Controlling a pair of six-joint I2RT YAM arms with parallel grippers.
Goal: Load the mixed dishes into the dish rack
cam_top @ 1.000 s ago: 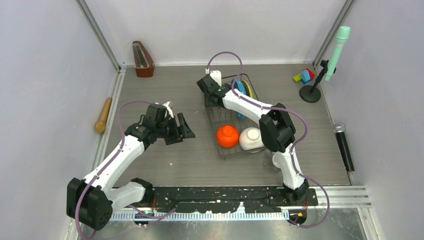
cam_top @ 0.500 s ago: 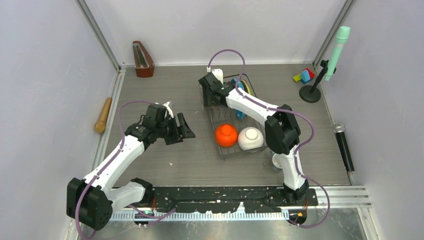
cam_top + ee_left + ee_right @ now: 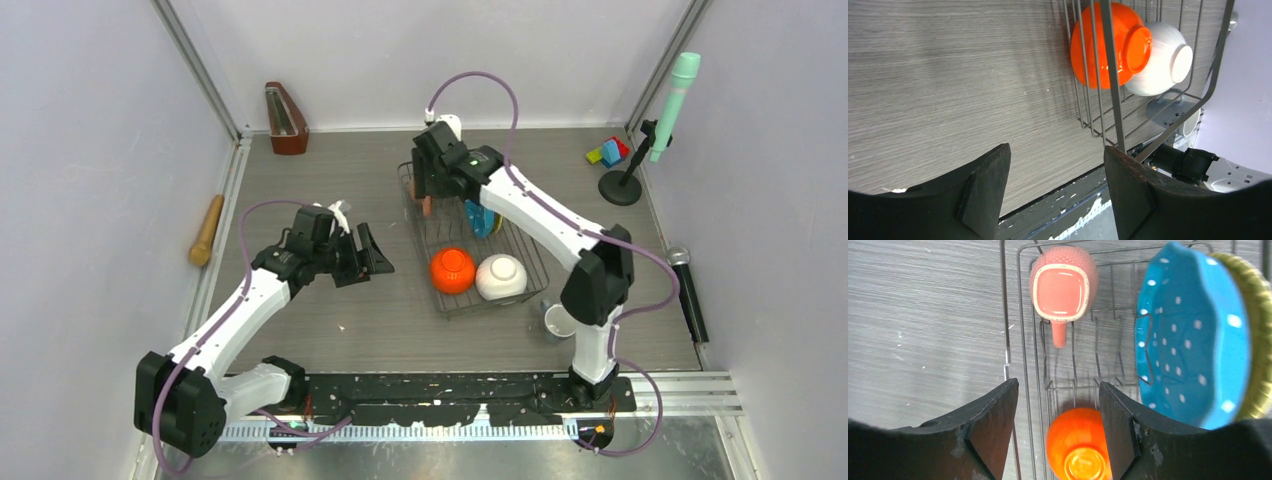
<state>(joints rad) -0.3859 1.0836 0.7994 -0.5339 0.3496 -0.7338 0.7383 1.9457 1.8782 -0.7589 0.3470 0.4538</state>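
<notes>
Inside dish rack (image 3: 1021, 340), pink mug (image 3: 1064, 282)

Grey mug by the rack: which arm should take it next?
Right, likely. The mug stands near the right arm's base, right of the rack. The right claw is open and empty; the left claw is left of the rack.

Your left arm (image 3: 235, 315) and right arm (image 3: 535, 215) wear white shells with black joints. A purple cable (image 3: 480, 76) loops behind each arm's scuffed matte-black jaws.

Orange bowl (image 3: 454, 271), white bowl (image 3: 501, 277) in rack (image 3: 444, 226)
</notes>
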